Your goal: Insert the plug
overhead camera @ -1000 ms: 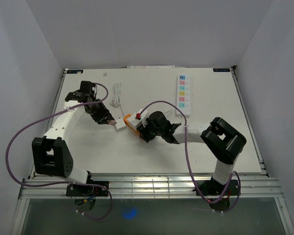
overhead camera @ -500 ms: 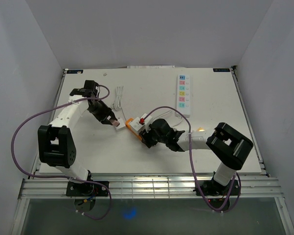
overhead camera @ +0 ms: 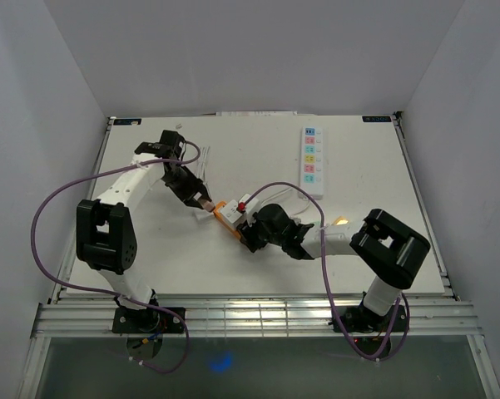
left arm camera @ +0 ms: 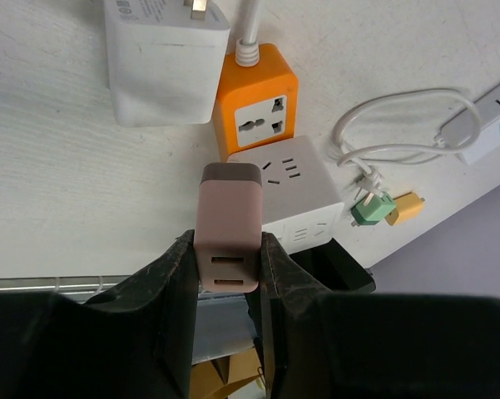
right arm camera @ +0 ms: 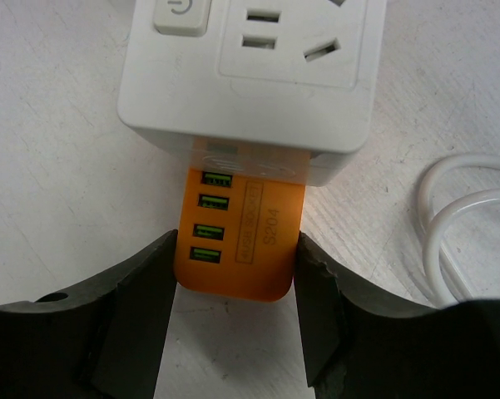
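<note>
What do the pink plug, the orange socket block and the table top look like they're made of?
The pink plug looks like matte plastic: even colour, rounded edges, no glare. The orange socket block seems smooth moulded plastic, slightly shiny, with printed lettering. The table top is probably white-painted or laminated wood; faint grain streaks show, which one is unclear.

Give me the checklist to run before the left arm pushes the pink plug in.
1. Pink rectangular plug clamped between left fingers: ok.
2. Orange socket block braced between right fingers: ok.
3. White cube socket with a slotted face ahead of the plug: ok.
4. Prongs lined up with the slots: cannot tell, the prongs are hidden.
5. Loose white adapter lying out of the path: ok, it sits off to one side.
</note>
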